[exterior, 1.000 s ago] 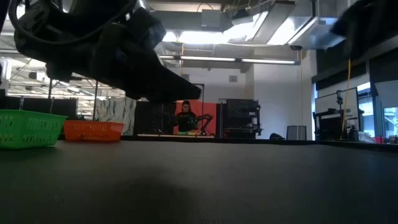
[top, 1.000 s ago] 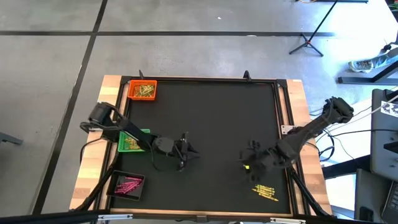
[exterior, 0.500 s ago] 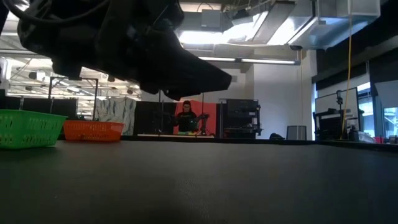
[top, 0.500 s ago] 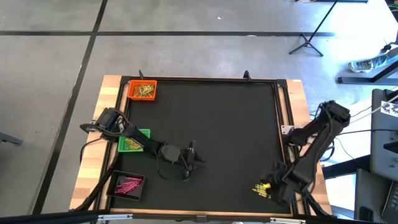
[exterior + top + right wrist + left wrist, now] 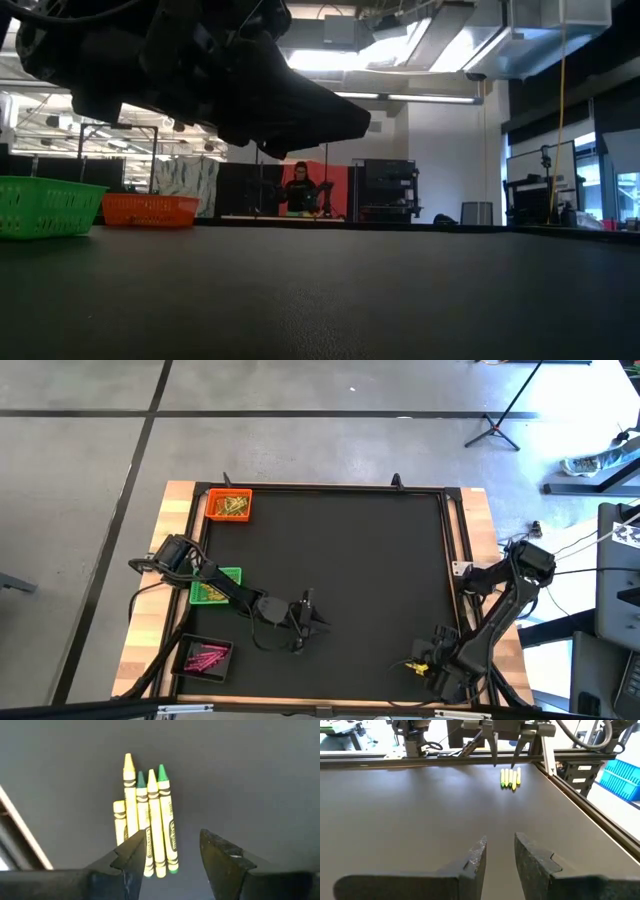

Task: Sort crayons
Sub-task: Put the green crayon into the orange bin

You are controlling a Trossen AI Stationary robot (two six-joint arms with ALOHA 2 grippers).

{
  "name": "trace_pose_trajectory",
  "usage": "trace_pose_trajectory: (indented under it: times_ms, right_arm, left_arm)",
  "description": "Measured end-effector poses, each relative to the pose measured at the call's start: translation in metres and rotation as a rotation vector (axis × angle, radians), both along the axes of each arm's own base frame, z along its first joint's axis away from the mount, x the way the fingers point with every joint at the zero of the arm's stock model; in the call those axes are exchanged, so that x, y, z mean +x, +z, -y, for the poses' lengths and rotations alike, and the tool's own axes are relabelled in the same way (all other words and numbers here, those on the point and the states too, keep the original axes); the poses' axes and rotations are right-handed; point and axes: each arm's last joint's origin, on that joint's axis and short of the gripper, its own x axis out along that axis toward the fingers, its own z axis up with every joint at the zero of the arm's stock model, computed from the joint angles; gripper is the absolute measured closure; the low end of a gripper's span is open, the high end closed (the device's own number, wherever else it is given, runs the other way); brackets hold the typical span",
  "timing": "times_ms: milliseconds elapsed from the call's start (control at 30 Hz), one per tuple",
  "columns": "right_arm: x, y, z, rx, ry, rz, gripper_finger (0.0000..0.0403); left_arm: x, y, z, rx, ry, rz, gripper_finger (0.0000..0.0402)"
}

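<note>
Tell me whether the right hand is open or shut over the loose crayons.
Open. In the right wrist view the right hand shows a clear empty gap between its fingers, poised over the crayons lying side by side on the mat.

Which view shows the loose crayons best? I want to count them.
The right wrist view: the crayons lie side by side under the open right gripper. The left wrist view shows them far off, the high view as a speck, the low view not at all.

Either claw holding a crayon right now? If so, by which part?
Nothing held. Right claw is open above the loose crayons; left claw is open and empty over bare mat.
</note>
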Motion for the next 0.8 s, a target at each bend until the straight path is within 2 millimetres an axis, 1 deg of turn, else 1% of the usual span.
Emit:
trace_pose_trajectory:
  times_ms: [167, 333, 467, 800]
  right_arm:
    - [0.001, -0.012, -0.001, -0.048, 0.004, -0.016, 0.0221]
    - [-0.002, -0.020, 0.003, -0.065, -0.002, -0.039, 0.0221]
    - [-0.001, -0.024, 0.002, -0.043, 0.001, -0.025, 0.0221]
    - [-0.006, -0.033, 0.010, -0.071, 0.000, -0.041, 0.0221]
  left_arm:
    - [0.000, 0.000, 0.000, 0.000, 0.000, 0.000, 0.0317]
    - [0.000, 0.000, 0.000, 0.000, 0.000, 0.000, 0.0317]
    - [0.000, 0.000, 0.000, 0.000, 0.000, 0.000, 0.0317]
    - [0.000, 0.000, 0.000, 0.000, 0.000, 0.000, 0.0317]
